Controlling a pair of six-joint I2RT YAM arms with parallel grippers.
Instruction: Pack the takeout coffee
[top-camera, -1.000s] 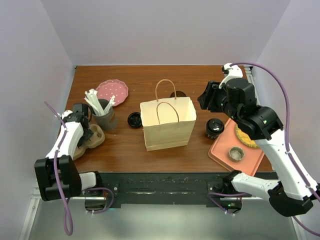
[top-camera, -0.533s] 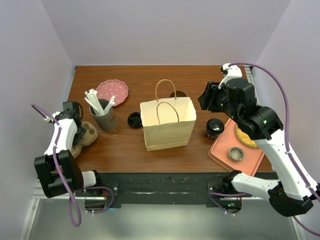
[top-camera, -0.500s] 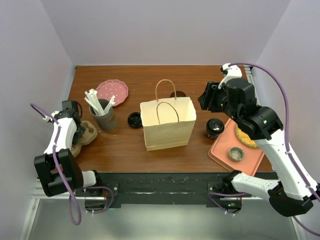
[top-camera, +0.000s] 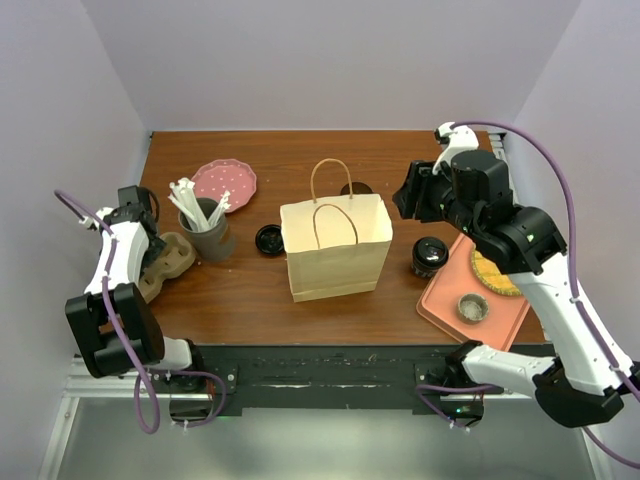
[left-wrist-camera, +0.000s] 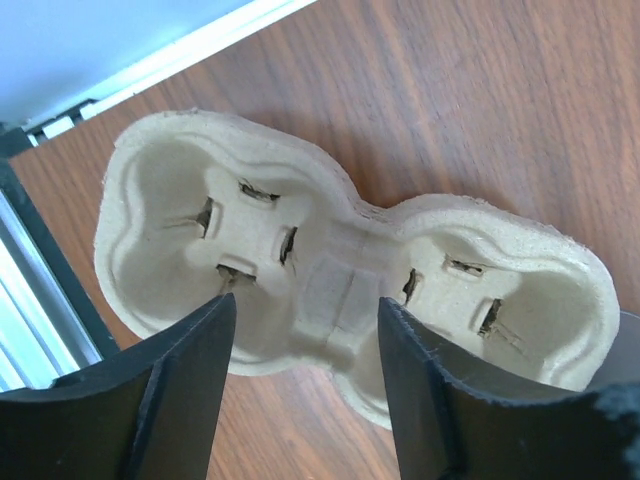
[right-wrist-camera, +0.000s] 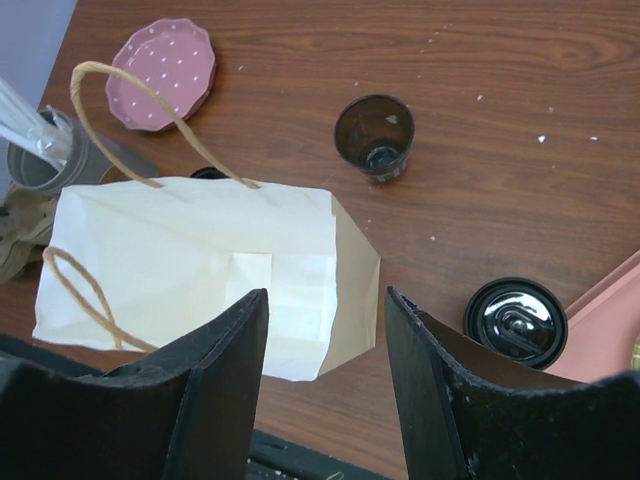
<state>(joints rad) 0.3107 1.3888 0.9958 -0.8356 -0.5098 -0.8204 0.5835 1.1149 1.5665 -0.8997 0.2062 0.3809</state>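
Left gripper (left-wrist-camera: 305, 330): parted, empty, above the cup carrier (left-wrist-camera: 330, 280). Right gripper (right-wrist-camera: 325, 300): parted, empty, above the paper bag (right-wrist-camera: 190, 250), coffee cup (right-wrist-camera: 515, 322) nearby.

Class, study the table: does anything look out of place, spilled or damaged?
One dark translucent plastic cup stands lidless behind the pale paper bag, while a flat black disc lid lies loose left of the bag. Nothing looks tipped or damaged.

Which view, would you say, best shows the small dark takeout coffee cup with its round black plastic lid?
Right wrist: the takeout coffee cup appears large, its glossy lid seen from above. Top external shows it small, beside the salmon rectangular tray. Left wrist misses it.
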